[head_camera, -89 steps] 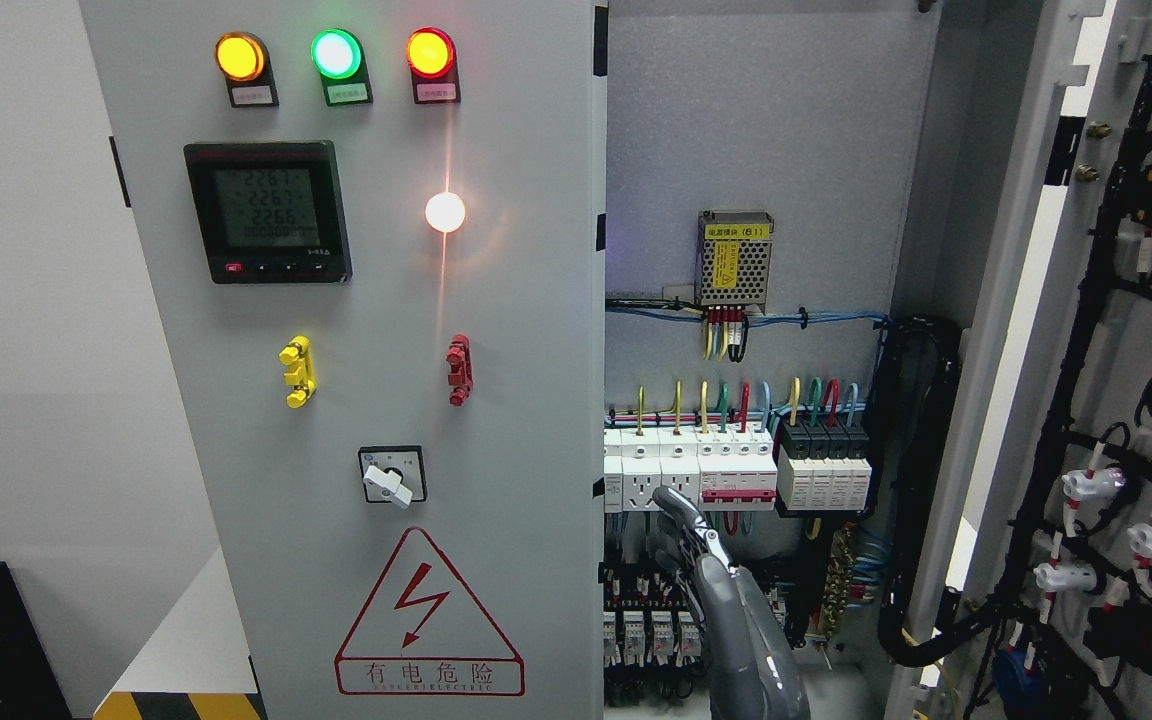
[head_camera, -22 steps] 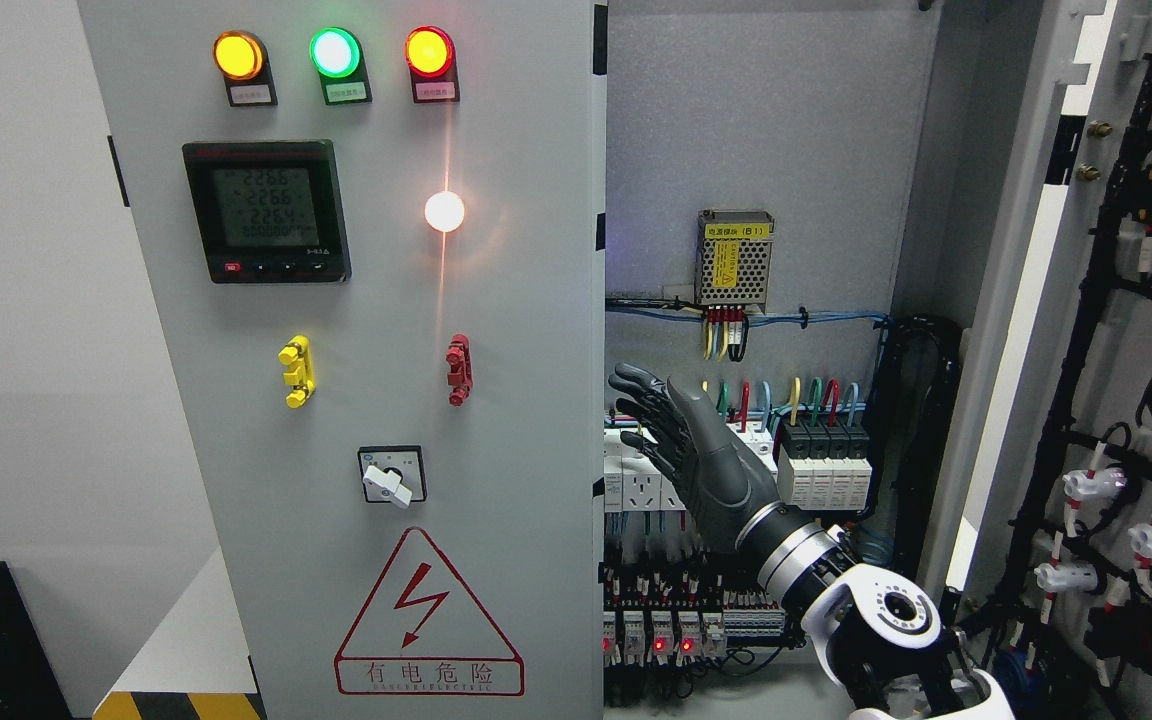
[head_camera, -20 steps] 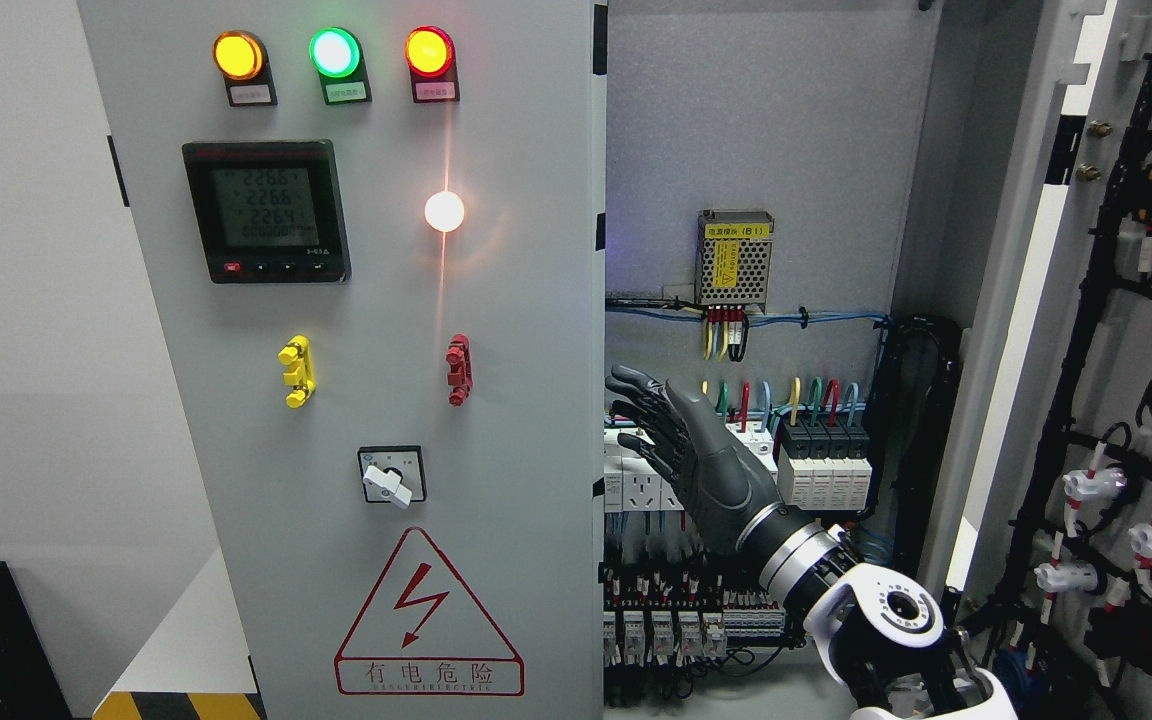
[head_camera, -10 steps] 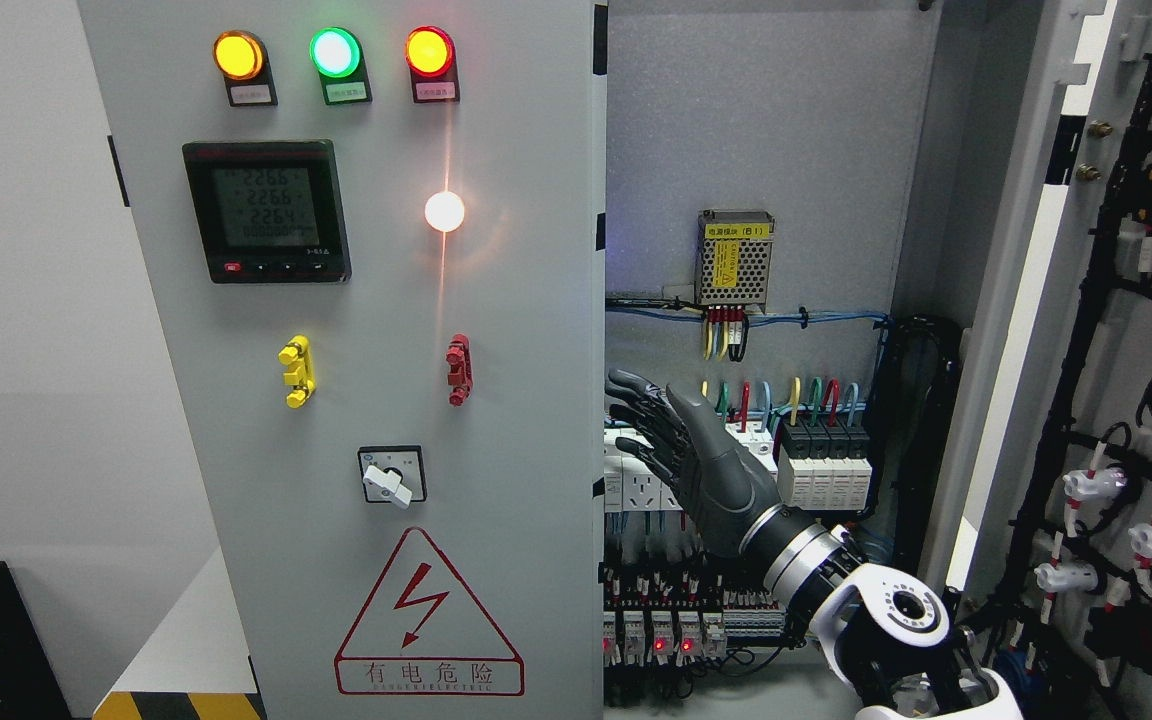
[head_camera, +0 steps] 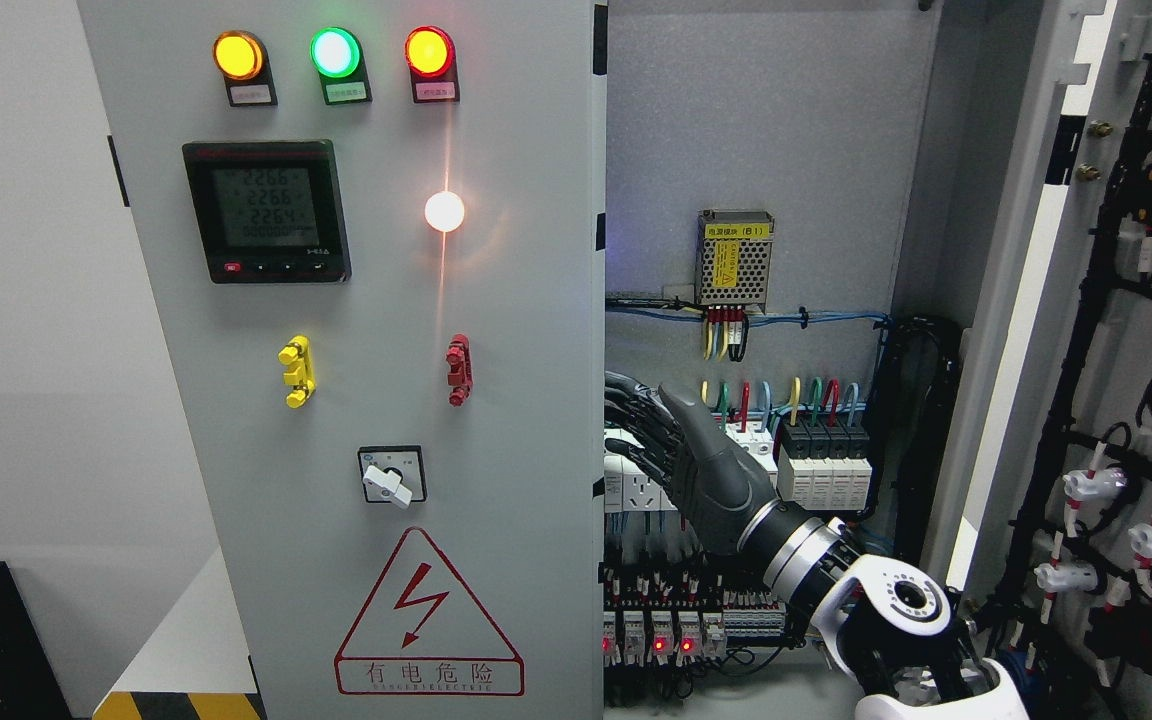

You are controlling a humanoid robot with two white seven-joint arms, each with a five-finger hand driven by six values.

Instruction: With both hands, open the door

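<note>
Right hand (head_camera: 696, 470): dark grey, arm entering from lower right, fingers (head_camera: 636, 415) extended and slightly spread, holding nothing, tips at the right edge of the left cabinet door (head_camera: 386, 400). Left cabinet door: grey, bearing indicator lamps (head_camera: 334, 52), a digital meter (head_camera: 268, 211) and a warning triangle (head_camera: 428, 615). Right cabinet door (head_camera: 1116, 350): swung open at far right, wiring exposed.

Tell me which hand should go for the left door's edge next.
Right. The right hand is already inside the cabinet, fingers spread and extended toward the left door, at its inner edge. The left hand is not in view, so it would likely have much farther to travel.
</note>
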